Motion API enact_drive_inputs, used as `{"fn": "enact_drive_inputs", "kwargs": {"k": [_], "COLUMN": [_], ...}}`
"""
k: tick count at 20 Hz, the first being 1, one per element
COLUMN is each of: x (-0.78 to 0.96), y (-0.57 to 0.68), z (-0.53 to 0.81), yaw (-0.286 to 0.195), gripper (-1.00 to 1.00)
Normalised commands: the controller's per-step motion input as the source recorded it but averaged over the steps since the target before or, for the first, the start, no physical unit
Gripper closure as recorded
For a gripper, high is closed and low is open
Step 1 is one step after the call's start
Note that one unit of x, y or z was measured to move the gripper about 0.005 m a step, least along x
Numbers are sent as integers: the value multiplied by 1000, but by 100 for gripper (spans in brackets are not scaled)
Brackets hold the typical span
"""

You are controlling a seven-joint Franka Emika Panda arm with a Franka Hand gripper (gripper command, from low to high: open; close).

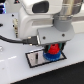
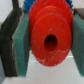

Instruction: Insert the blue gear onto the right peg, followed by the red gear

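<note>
Outside first, from the exterior view: pincer [image 1: 52, 48] lowered over the black-framed plate [image 1: 35, 58] on the white bench [image 1: 12, 67], with the red gear [image 1: 52, 49] caught between the fingers and sitting directly above the blue gear [image 1: 51, 56]. Blue gear lying flat on the plate, toward the exterior view's right of it, teeth showing below the red one. Peg itself visible to the left of the gears. Black cable [image 1: 20, 41] trailing across the bench from the arm. Closer in, from the wrist view: red gear [image 2: 49, 37] filling the frame, hub hole dark at its centre, clamped on both flanks by the green pads [image 2: 21, 44] of the closed pincer [image 2: 49, 42]. Blue gear [image 2: 31, 4] peeking out just behind the red rim.
</note>
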Motion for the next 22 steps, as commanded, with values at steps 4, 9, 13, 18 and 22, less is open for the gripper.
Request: {"fn": "enact_drive_inputs", "kwargs": {"k": [4,9,13,18,22], "x": [126,181,185,135,67], "y": [74,54,4,15,-9], "z": [-4,39,157,284,13], "yaw": [0,0,0,0,0], "gripper": [100,100,100,100,-100]}}
